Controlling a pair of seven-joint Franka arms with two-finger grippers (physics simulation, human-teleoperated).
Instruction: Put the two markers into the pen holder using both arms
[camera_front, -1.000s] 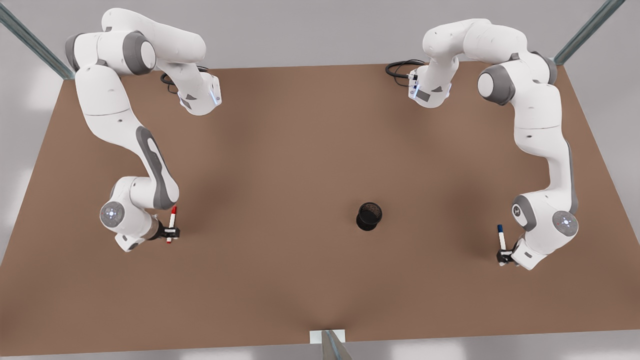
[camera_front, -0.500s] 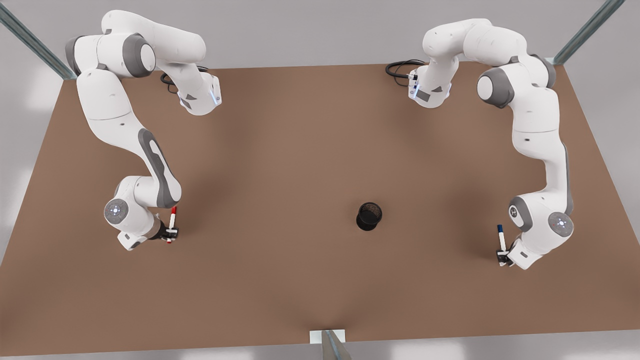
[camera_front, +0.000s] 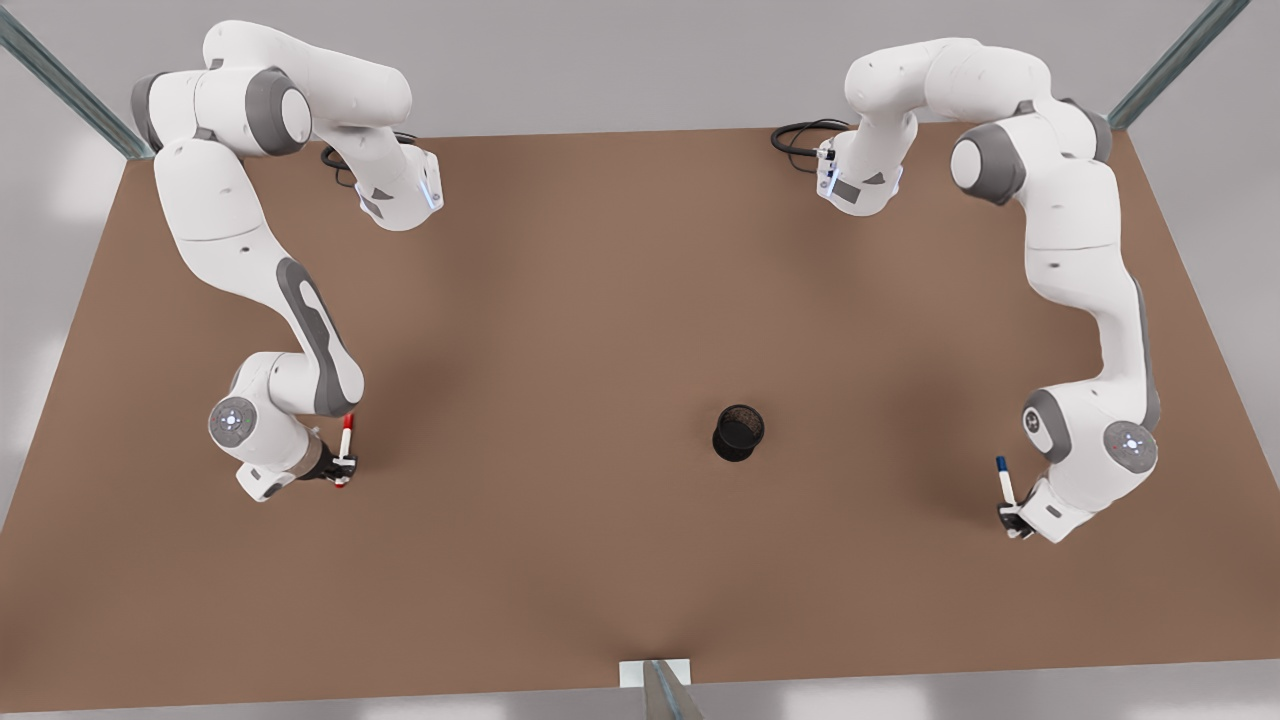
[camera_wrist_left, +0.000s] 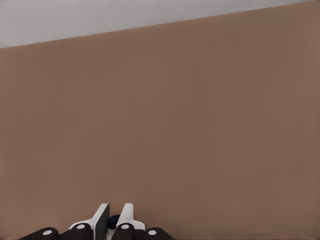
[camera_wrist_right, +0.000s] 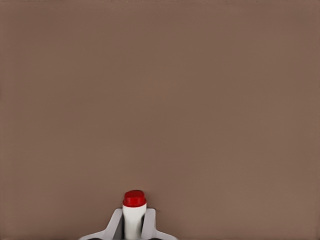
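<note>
No writing or brand can be read on anything here. The right gripper (camera_front: 343, 466), at the front view's left, has its jaws closed around the red marker (camera_front: 345, 444); its barrel stands between the fingers (camera_wrist_right: 115, 224), and the right wrist view shows the red end (camera_wrist_right: 134, 198) poking out past them. The left gripper (camera_front: 1012, 516), at the front view's right, pinches the blue marker (camera_front: 1004, 481); the left wrist view shows just a dark blue tip (camera_wrist_left: 114, 220) between narrow fingers (camera_wrist_left: 101, 219). The pen holder (camera_front: 739, 432) stands on the brown table (camera_front: 600, 300), well apart from both jaws, between them.
</note>
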